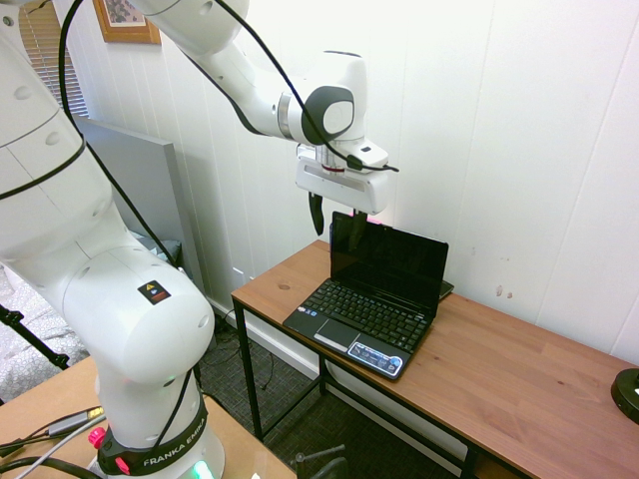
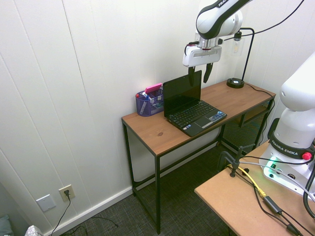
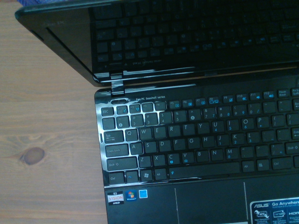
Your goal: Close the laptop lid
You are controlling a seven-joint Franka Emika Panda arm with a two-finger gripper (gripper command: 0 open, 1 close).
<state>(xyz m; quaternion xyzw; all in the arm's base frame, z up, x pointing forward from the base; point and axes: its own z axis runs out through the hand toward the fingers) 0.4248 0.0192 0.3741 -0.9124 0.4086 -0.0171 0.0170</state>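
— Lid position?
— Laptop lid (image 1: 391, 261) stood open, raised roughly upright behind the keyboard (image 1: 371, 309) of the small black netbook, its dark screen switched off. The netbook sat on the wooden desk (image 1: 519, 374), near the wall.

— And the gripper?
— The gripper (image 2: 199, 74) hung just above the lid's top edge, pointing downward. Its fingers (image 2: 191, 75) were spread apart, with nothing between them. Both fingers hung in front of the top edge. Whether either touched the lid, I could not tell.

— Anything else on the desk?
— A blue mesh organiser (image 2: 148, 103) with a pink item in it stood just beside the netbook, against the wall. A round black object (image 2: 235, 83) lay well apart, at the far end of the desk.

— What did the wrist camera see?
— The keyboard (image 3: 196, 140) from above, the hinge (image 3: 117, 84) and the glossy screen (image 3: 187, 35) reflecting the keys
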